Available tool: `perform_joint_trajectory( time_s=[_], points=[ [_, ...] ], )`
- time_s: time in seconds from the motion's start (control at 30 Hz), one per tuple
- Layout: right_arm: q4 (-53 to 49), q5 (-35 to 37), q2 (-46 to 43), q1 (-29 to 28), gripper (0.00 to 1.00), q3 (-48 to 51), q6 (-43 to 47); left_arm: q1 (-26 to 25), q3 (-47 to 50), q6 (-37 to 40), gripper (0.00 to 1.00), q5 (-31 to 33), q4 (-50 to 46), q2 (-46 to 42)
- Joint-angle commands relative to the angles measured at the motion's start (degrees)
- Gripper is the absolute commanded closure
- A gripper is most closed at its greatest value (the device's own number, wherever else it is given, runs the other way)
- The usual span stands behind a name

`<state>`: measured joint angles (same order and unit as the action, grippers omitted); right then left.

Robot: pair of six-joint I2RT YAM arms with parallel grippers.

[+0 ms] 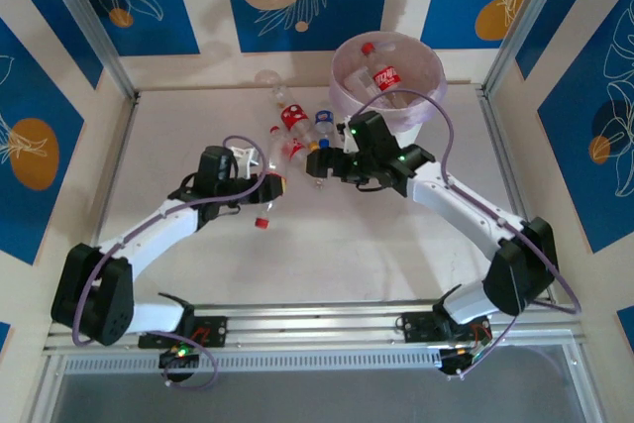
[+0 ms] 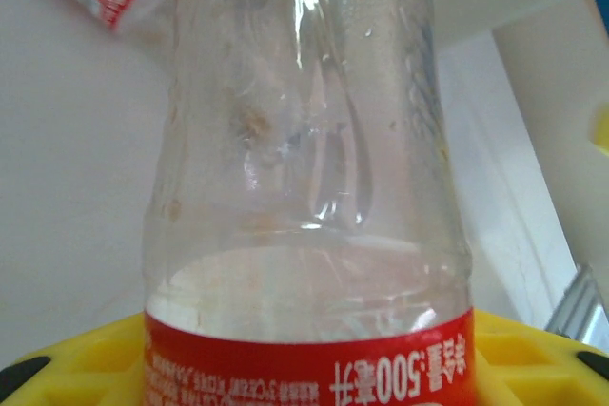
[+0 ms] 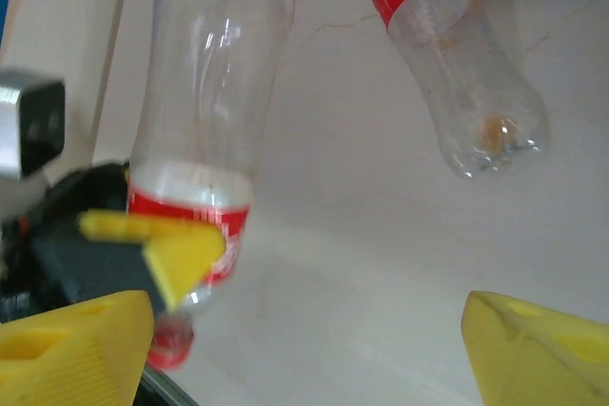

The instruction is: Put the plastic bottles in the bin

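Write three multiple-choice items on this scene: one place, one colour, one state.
1. Where on the table does the bin stand? A) far side, right B) near edge, left C) centre
2. Label colour of the bottle in the left tool? A) blue B) red C) green
3. State of the right tool? A) shut on a bottle B) shut on the bin C) open, empty
Answers: 1 A, it sits far right in the top view; 2 B, a red band wraps it; 3 C, its fingers stand wide apart, nothing between.
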<state>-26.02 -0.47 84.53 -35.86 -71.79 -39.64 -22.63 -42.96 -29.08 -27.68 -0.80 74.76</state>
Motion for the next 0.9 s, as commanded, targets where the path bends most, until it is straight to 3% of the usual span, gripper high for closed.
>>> perform_joint_trajectory(
  time_s=[0.0,0.2,0.47,0.7,0.87],
  points=[
    [5.6,-0.6,2.5,-1.4,0.13,-4.1,-3.8,-1.1,1.1,4.4,0.55,-6.0,5.6,-1.1],
    [10.7,0.7,7.6,-2.6,0.11,-6.1,-5.4,-3.0,2.1,0.9,0.56,-6.4,14.8,-0.3],
    [15.5,2.9,12.8,-1.3,0.17,-7.9,-5.6,-5.7,3.1,-0.9,0.56,-6.0,22.1,2.4],
    [16.7,2.1,14.4,-0.8,0.32,-8.1,-5.9,-6.6,3.2,-1.8,0.56,-5.4,25.5,2.9],
    [16.3,2.9,13.0,-1.0,0.42,-8.4,-4.7,-6.5,2.9,-1.7,0.46,-4.9,25.1,2.8]
  ],
)
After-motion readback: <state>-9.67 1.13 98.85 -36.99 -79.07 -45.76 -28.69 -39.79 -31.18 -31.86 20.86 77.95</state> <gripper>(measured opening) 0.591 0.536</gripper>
